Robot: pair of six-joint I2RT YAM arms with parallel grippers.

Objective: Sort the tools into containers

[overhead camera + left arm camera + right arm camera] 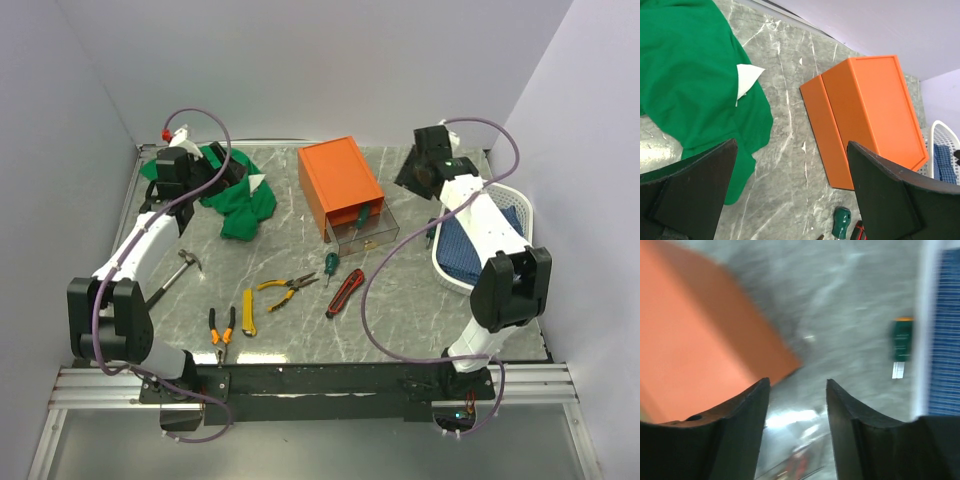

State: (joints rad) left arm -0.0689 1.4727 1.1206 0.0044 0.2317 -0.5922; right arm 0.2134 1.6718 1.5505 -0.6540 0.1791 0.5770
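Your clear plastic drawer [366, 232] stands pulled out of the orange rectangular box [338, 180] for loading; left gripper [791, 145] jaws wide, right gripper [797, 385] jaws part-open, both empty.

box [338, 182] 1 | clear drawer [368, 232] 1 showing | screwdrivers [328, 265] 2, maybe a third | pliers [288, 287] 2 | knives [344, 292] 2 | hammer [178, 270] 1 | green cloth [238, 200] 1 | basket [450, 280] 1 | blue cloth [458, 250] 1
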